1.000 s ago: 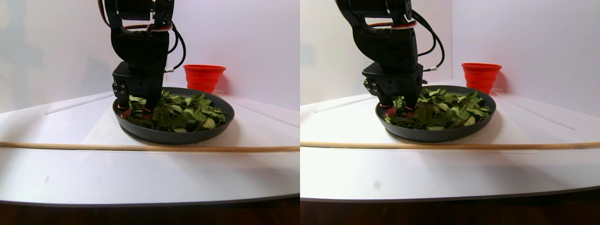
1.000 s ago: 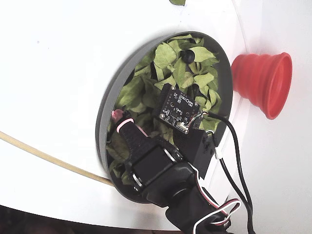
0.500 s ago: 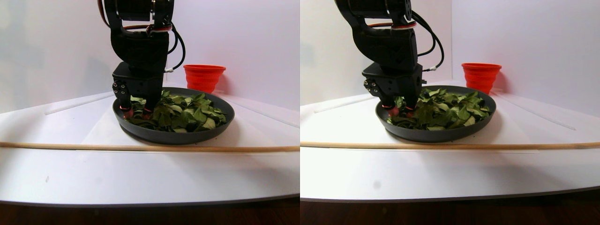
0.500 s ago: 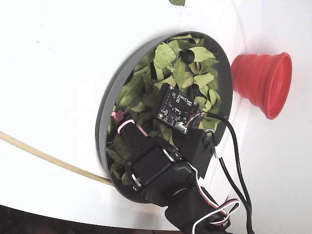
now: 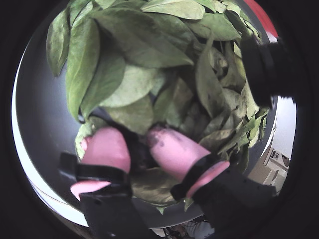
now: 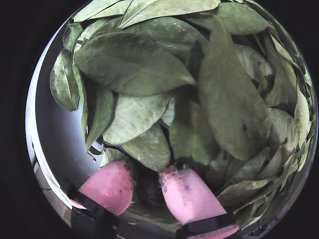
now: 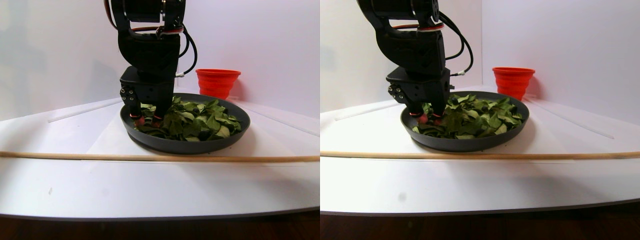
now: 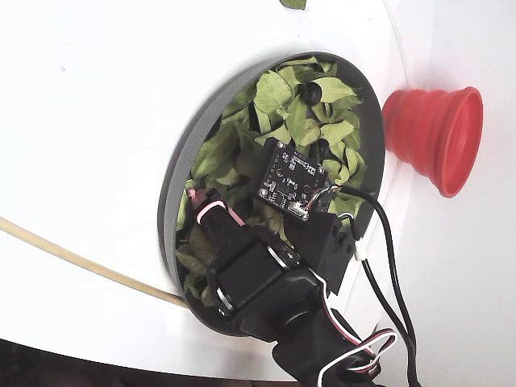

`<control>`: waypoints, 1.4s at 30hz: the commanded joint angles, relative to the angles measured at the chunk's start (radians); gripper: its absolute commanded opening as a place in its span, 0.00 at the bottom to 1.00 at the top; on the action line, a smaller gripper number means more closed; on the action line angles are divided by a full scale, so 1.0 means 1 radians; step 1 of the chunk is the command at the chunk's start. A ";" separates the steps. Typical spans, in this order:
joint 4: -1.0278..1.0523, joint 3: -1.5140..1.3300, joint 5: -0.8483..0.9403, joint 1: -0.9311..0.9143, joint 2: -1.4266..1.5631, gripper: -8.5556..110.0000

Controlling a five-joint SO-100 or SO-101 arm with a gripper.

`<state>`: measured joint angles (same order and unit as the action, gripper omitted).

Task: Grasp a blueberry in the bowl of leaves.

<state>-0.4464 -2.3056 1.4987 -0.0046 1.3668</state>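
The dark-grey bowl [image 5: 40, 114] [image 6: 60, 139] [image 7: 190, 145] [image 8: 173, 185] is full of green leaves [image 5: 139, 45] [image 6: 134, 64] [image 7: 200, 117] [image 8: 282, 105]. My gripper [image 5: 134, 137] [image 6: 147, 174] [image 7: 145, 120] [image 8: 197, 200] reaches down into the leaves near the bowl's rim. Its pink fingertips [image 6: 107, 186] stand on either side of a dark round blueberry [image 6: 149, 192], which fills the gap between them. In a wrist view the berry shows only as a dark shape [image 5: 140, 154]. A second blueberry [image 8: 310, 93] lies on the leaves at the bowl's other side.
A red ribbed cup [image 7: 217, 82] [image 8: 435, 137] stands just beyond the bowl. A thin wooden stick [image 7: 150, 157] [image 8: 72, 254] lies across the white table in front of the bowl. One loose leaf [image 8: 292, 3] lies outside the bowl.
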 commanded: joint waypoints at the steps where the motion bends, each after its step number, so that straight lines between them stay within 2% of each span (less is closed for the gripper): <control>1: -0.008 -0.002 0.009 -0.005 0.009 0.15; 42: 0.048 -0.009 0.084 -0.014 0.187 0.13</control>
<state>-0.4004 -2.3194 1.5739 -0.0031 1.4327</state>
